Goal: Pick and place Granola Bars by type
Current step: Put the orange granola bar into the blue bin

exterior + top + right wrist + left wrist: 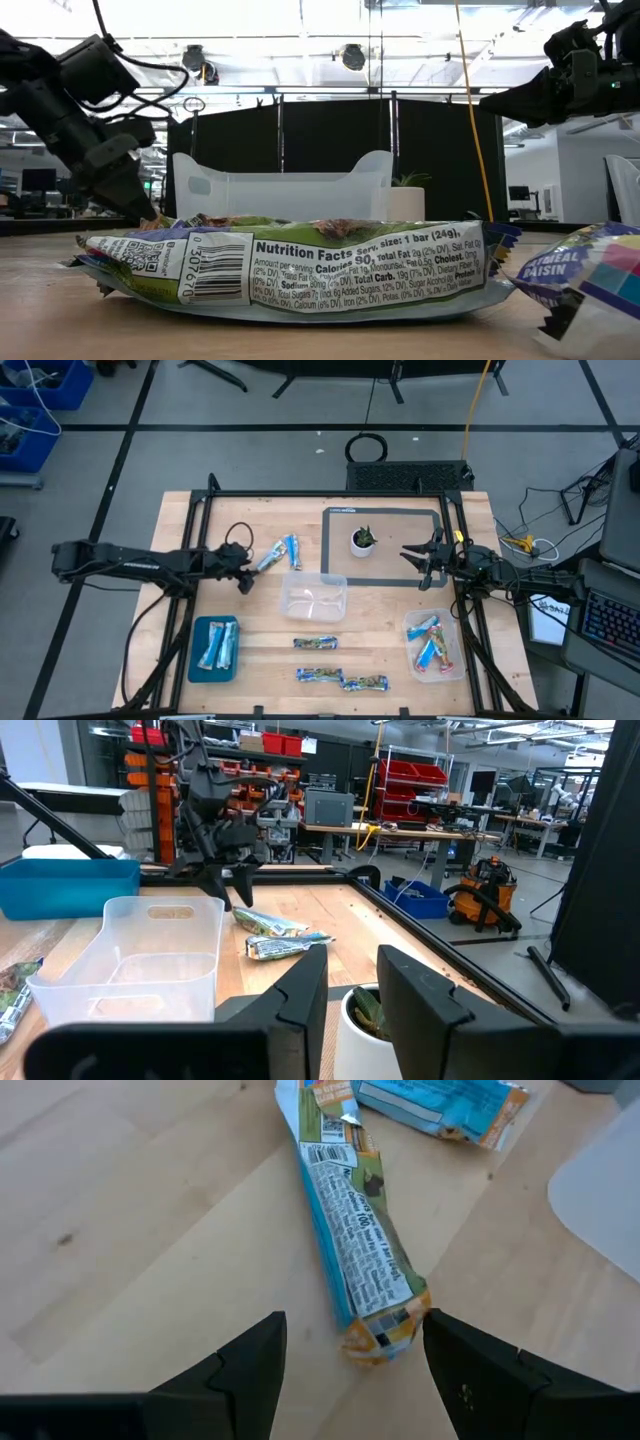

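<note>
The pale wooden slatted table (180, 610) carries a clear empty plastic tub (313, 598) at centre, two foil-wrapped granola bars (280, 552) beside it, a blue tray (196, 650) and a small white plant pot (362, 541).

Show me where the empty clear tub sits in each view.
High view: empty clear tub, table centre.
Low view: tub behind the near bar.
Left wrist view: likely the pale edge, right side.
Right wrist view: tub, lower left.
Landmark: plant pot beside it.

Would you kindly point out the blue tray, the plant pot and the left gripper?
blue tray (196, 650): high view, bare left edge.
plant pot (362, 545): high view, white rim.
left gripper (350, 1355): left wrist view, midway between its open fingertips.
</note>
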